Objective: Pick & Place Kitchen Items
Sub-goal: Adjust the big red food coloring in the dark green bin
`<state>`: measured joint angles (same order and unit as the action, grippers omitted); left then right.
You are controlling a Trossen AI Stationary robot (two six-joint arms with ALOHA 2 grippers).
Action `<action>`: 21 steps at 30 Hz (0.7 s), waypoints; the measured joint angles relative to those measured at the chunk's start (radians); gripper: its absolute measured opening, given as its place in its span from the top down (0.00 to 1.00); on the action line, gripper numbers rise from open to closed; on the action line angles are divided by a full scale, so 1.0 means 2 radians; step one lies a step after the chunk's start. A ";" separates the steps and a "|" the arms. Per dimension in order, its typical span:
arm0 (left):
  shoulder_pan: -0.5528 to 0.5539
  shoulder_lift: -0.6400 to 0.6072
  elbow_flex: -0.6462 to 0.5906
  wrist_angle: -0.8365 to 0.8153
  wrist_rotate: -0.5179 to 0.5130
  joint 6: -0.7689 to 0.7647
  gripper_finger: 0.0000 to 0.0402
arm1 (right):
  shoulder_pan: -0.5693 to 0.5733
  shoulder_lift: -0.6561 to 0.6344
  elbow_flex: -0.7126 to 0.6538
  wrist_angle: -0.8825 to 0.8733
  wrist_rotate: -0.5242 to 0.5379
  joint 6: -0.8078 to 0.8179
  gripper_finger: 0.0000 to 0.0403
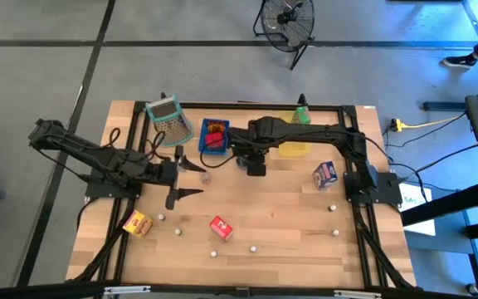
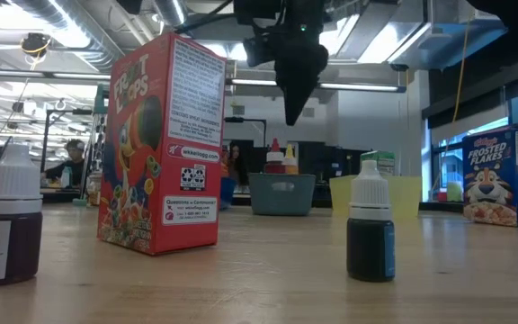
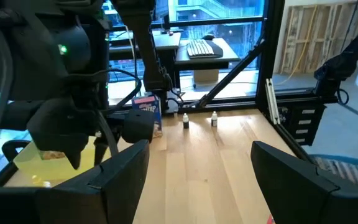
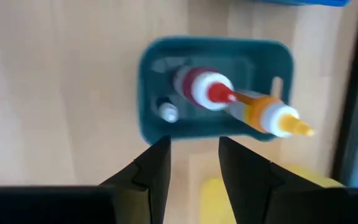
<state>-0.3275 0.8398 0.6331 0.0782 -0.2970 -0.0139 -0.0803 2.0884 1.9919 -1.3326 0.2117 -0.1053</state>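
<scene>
R grip [image 4: 194, 163] above grey tray [image 4: 151, 93], jaws apart, empty | 2 squeeze bottles [image 4: 211, 92] inside, small cap blurry | L grip [image 1: 187, 180] wide, empty, 9 o'clock

Directly below the right gripper [image 4: 188, 163] sits the grey tray [image 4: 149, 93], crowded by a red-capped bottle [image 4: 205, 89], an orange-capped bottle [image 4: 272, 116] and a small white cap [image 4: 167, 112]. The yellow tray [image 1: 294, 149] flanks it. Ahead of the left gripper [image 1: 187, 179], bare wood lies open up to two small bottles [image 3: 199, 120].
</scene>
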 joint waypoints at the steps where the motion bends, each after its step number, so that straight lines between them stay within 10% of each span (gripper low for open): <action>1: 0.000 -0.002 0.000 -0.002 0.000 -0.001 0.31 | 0.000 0.000 0.000 0.000 0.003 -0.004 0.66; 21: 0.005 -0.094 0.000 -0.097 -0.004 -0.014 0.31 | -0.016 0.000 0.000 0.033 -0.048 -0.029 0.70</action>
<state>-0.3183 0.6513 0.6331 -0.1154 -0.3051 -0.0409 -0.1129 2.0888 1.9919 -1.2662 0.1165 -0.1630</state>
